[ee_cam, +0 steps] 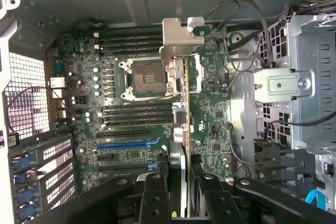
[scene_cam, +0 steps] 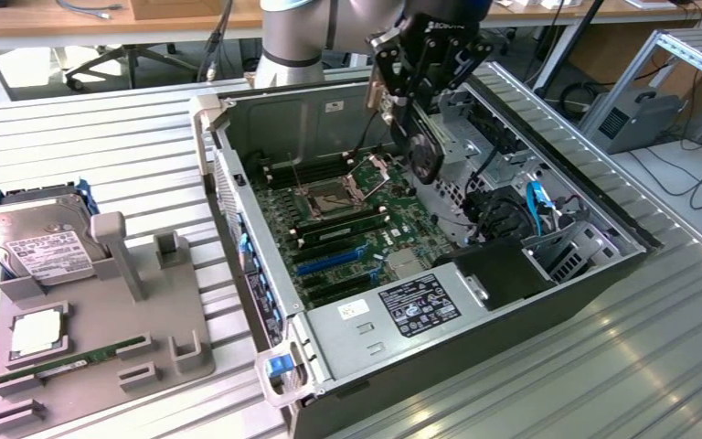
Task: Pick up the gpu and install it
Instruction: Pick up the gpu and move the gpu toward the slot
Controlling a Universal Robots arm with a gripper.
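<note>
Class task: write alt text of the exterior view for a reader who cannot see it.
A robot gripper holds the gpu on edge over an open computer case. At the exterior view's left, a grey tray carries a hard drive.

In the wrist view the graphics card [ee_cam: 179, 156] shows edge-on, so its faces cannot be made out. Its gripped end is buried between the fingers [ee_cam: 155, 192] of the end effector [ee_cam: 181, 177], which the picture's edge cuts off, and the card covers a strip of the motherboard [ee_cam: 131, 129] beside the processor socket [ee_cam: 144, 77]. In the exterior view the arm [scene_cam: 292, 37] is cut off at the top edge, the computer case [scene_cam: 449, 366] and the grey tray [scene_cam: 95, 366] at the bottom edge, and the print on the power supply label [scene_cam: 419, 306] is too small to read.
</note>
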